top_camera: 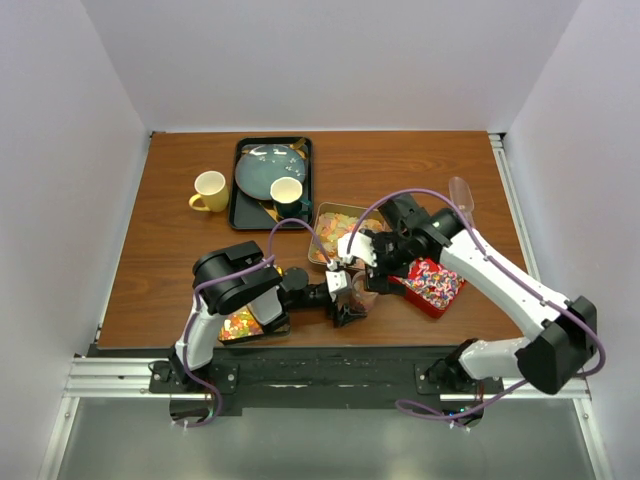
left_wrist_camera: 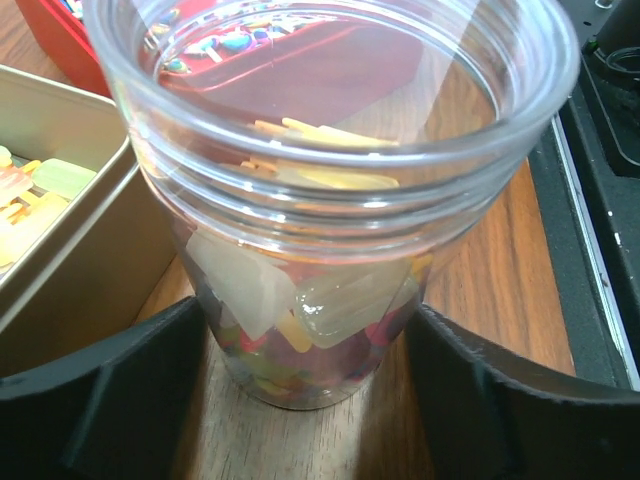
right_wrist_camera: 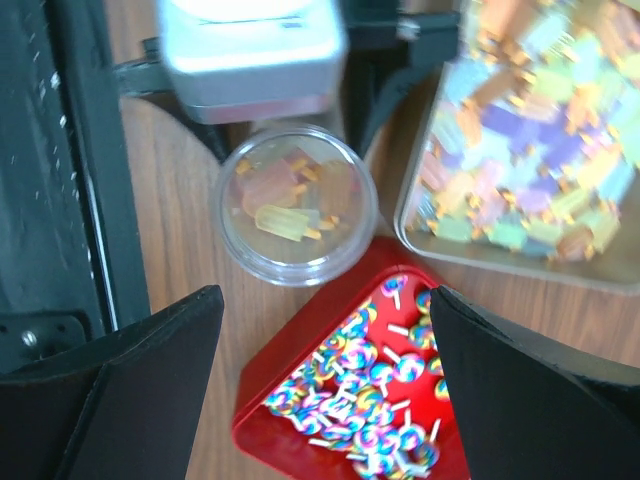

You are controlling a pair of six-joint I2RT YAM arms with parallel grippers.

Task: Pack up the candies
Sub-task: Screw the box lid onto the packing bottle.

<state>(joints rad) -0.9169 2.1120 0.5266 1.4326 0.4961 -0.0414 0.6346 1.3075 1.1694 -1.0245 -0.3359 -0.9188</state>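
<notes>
A clear plastic cup stands on the wooden table, part filled with mixed candies. My left gripper is closing on its lower part, one black finger on each side. In the top view the cup sits beside the left gripper. My right gripper is open and empty, hovering above the cup and a red tray of swirled striped candies. A metal tin of pastel candies lies beyond. The right gripper shows in the top view.
A container of bright candies sits under the left arm at the table's near edge. At the back are a black tray with a blue plate and a dark cup, a yellow mug, and a clear scoop at right.
</notes>
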